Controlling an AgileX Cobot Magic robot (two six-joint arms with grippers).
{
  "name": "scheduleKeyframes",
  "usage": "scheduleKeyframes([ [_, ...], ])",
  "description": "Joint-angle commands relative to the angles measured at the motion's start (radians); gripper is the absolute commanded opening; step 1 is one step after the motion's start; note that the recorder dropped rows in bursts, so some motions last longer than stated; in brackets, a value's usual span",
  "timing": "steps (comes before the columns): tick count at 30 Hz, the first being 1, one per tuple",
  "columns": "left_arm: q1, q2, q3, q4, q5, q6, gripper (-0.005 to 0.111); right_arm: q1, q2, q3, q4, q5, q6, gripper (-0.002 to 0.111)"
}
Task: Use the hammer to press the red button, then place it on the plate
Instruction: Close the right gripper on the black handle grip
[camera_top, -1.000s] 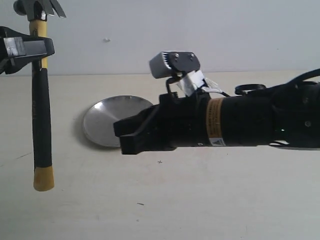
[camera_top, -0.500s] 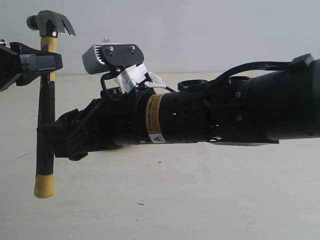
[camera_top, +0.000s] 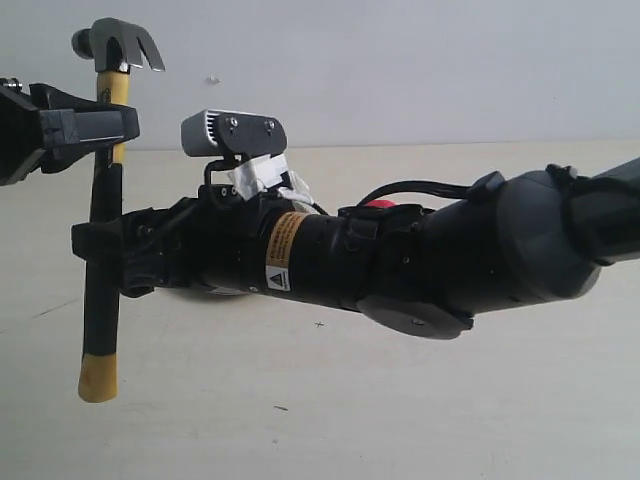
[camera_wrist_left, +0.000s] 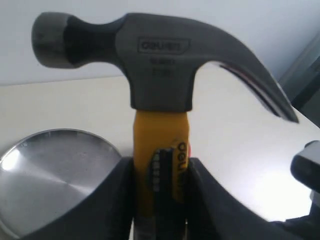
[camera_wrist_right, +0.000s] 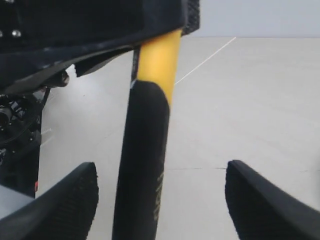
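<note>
Presently: one hammer (camera_top: 99, 320), held in the air at the exterior view's left. Its long axis is near vertical, dark steel head and curved claw uppermost, yellow end lowest, handle matte black. The left gripper (camera_top: 100, 127) is clamped on the yellow neck just under the head. The right gripper (camera_wrist_right: 165, 205) has its jaws spread and straddles the black handle, textured pads (camera_wrist_right: 65, 210) apart from it. One plate (camera_wrist_left: 45, 180): round, dull silver metal. One red button (camera_top: 380, 204): a sliver behind the right arm (camera_top: 450, 260).
</note>
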Motion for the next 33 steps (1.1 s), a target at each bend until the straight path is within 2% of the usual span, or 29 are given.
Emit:
scheduleKeyframes([
  [1,0.002,-0.008,-0.009,-0.039,0.032,0.004,0.0,0.001,0.017,-0.004,0.057,-0.048,-0.054,0.069],
  [8,0.002,-0.008,-0.009,-0.039,0.032,0.004,0.0,0.035,0.019,-0.01,0.126,-0.025,-0.079,0.069],
  [14,0.002,-0.008,-0.009,-0.039,0.032,0.004,0.0,0.116,0.019,-0.09,0.227,0.184,-0.187,0.068],
  [17,0.002,-0.008,-0.009,-0.039,0.032,0.004,0.0,0.118,0.019,-0.103,0.282,0.214,-0.194,0.064],
  [33,0.002,-0.008,-0.009,-0.039,0.032,0.004,0.0,0.124,0.032,-0.128,0.288,0.275,-0.194,0.061],
])
